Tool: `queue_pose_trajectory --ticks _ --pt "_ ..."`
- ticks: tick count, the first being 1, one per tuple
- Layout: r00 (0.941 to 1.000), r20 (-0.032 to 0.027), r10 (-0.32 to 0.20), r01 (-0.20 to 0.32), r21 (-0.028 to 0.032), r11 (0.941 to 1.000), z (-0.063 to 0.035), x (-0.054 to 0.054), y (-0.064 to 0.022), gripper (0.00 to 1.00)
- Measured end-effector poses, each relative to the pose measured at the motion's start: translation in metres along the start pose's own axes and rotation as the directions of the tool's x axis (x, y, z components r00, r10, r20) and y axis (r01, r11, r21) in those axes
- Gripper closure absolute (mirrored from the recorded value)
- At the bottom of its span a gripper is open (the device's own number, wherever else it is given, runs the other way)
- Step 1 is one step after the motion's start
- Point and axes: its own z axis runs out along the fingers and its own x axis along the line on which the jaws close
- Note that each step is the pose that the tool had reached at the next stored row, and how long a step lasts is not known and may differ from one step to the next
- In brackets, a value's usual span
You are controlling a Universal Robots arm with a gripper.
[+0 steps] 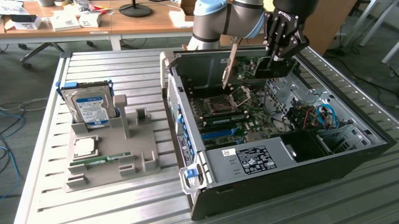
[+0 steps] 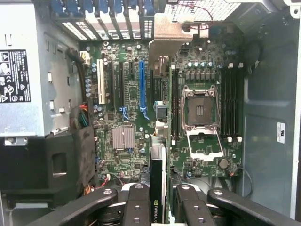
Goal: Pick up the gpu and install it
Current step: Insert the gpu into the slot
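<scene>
While the arm is hanging over the open computer case (image 1: 349, 154), the claw (image 2: 159, 207) is pinching the gpu (image 2: 158, 174) between its fingers (image 2: 137, 205). They are closed partway down onto the thin card and gripping it by its upper edge. The gpu is hanging on edge directly below the claw, above the motherboard (image 2: 124, 141) and not yet seated in anything. Its long axis is running parallel to the long blue slot (image 2: 142, 84). Seen from the wrist, though, the card is appearing just to one side of that slot, between it and the processor socket (image 2: 201, 110). To my eye, that small sideways offset is what the seating is hinging on.
</scene>
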Motion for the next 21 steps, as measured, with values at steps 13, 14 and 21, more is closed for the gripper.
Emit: queue_pose_trajectory --ticks 13,14,21 --pt "1.0000 -0.0001 0.003 -0.003 0.0000 1.0000 0.0074 0.000 0.0007 0.74" --pt "1.0000 -0.0001 0.003 -0.003 0.0000 1.0000 0.0093 0.000 0.0007 0.74" --pt "1.0000 0.0000 0.001 -0.001 0.0000 1.0000 0.0220 0.000 0.0014 0.74"
